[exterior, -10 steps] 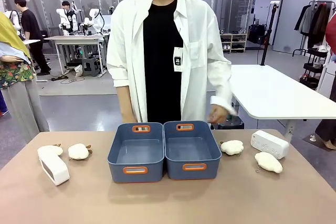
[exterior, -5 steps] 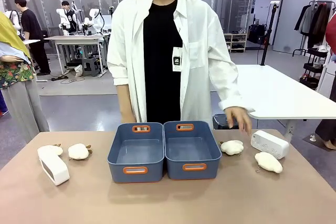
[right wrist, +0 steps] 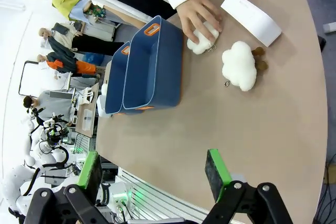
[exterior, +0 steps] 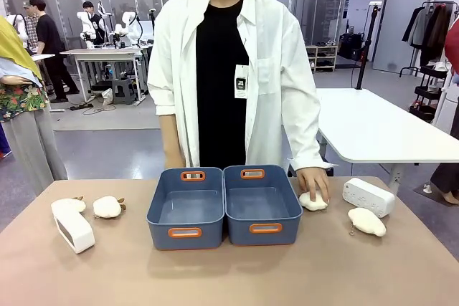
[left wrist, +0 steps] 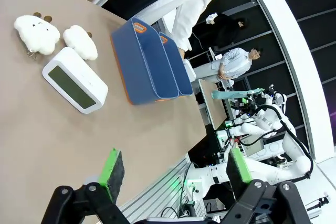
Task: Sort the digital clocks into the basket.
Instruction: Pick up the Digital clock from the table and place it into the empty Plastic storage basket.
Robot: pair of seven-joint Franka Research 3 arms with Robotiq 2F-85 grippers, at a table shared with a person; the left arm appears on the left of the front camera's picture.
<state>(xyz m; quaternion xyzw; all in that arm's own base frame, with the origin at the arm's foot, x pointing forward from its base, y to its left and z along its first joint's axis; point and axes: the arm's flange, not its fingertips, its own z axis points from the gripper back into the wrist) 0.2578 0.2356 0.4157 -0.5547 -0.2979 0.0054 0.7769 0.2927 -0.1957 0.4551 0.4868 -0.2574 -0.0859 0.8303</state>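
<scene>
Tan counter [exterior: 229,277], matte, in an open workshop hall, with a white table [exterior: 373,127] behind it. At centre, left basket [exterior: 185,208] and right basket [exterior: 262,204] stand side by side, touching. Left digital clock [exterior: 74,231] lies at the counter's far left and right digital clock [exterior: 368,196] at its far right, both outside the baskets. Person's hand [exterior: 314,181] rests on a plush lump [exterior: 313,202]. Left gripper [left wrist: 174,166] and right gripper [right wrist: 153,169] have jaws released and spread wide.
</scene>
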